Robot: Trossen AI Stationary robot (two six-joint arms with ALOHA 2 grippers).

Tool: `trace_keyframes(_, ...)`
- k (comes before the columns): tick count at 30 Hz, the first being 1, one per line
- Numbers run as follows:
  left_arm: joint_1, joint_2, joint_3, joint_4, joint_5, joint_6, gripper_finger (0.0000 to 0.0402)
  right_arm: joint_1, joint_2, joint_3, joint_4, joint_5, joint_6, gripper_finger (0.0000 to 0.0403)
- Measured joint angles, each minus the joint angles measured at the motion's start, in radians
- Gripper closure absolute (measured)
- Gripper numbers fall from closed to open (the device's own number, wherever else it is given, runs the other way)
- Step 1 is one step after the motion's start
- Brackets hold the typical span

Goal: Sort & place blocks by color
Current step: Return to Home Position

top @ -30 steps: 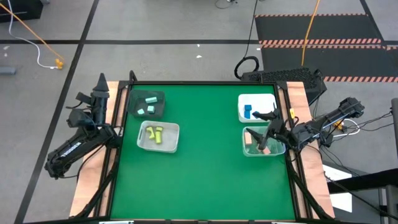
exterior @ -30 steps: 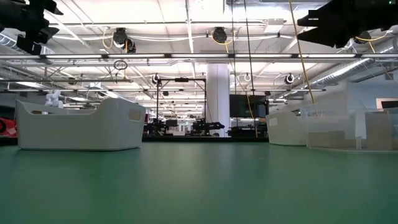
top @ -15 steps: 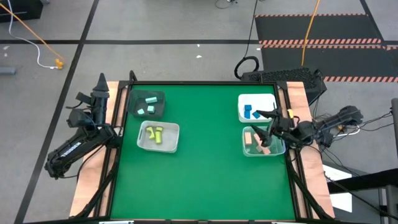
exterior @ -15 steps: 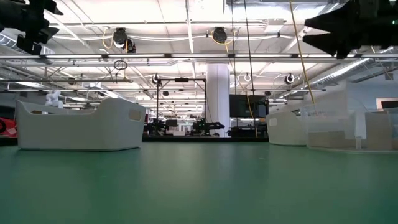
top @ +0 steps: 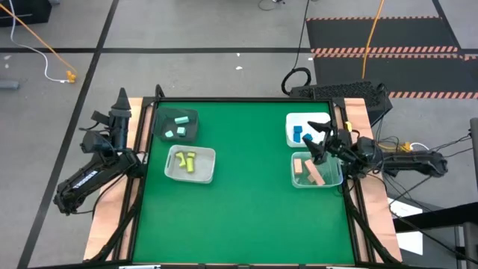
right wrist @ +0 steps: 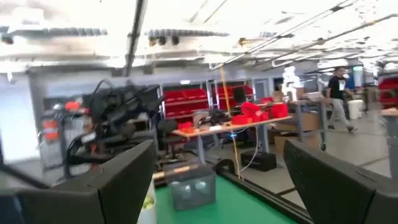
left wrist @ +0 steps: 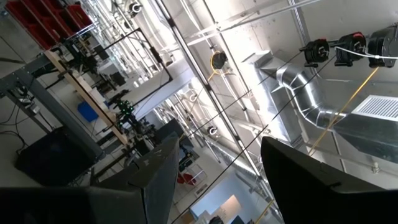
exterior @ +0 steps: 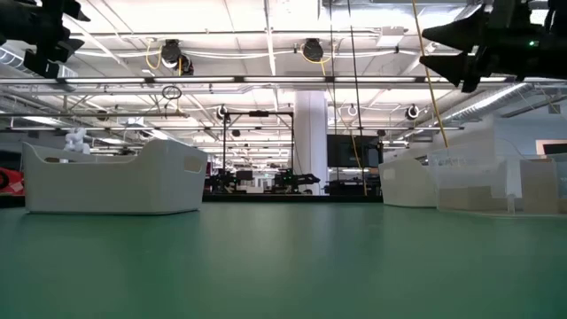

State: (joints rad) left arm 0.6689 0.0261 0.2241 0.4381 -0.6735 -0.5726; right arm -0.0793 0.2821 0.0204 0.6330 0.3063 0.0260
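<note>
Mint green blocks lie in the dark grey bin, and yellow-green blocks in the clear bin beside it. Blue blocks lie in the white bin, tan-orange blocks in the right clear bin. My right gripper hovers open above the seam between those two right bins, pointing toward the table's left, nothing between its fingers. My left gripper is parked off the table's left edge, raised, open and empty.
The green table's middle and near half hold nothing. All four bins sit in the far half, two by each side rail. In the low view the bins stand to the left and right with my right gripper high above.
My right gripper has drawn back from over the tan-orange blocks' bin toward the far edge and sunk slightly. Its arm has turned a little, but the fingers still point toward the table's left. It has stayed open. The tan-orange blocks now show uncovered.
</note>
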Motion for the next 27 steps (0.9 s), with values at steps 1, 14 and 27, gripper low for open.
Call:
trace_keyframes(1,0.000,0.000,0.000,-0.001,0.000,0.000,0.0174,-0.028,0.000,0.000,0.000,-0.015,0.020,0.0057)
trace_keyframes(14,0.000,0.000,0.000,0.000,0.000,0.000,0.0174,-0.392,-0.001,-0.002,0.004,-0.020,0.147,0.0057)
trace_keyframes(27,0.000,0.000,0.000,0.000,0.000,0.000,0.0174,-0.437,-0.001,-0.003,0.003,-0.021,0.145,0.0057)
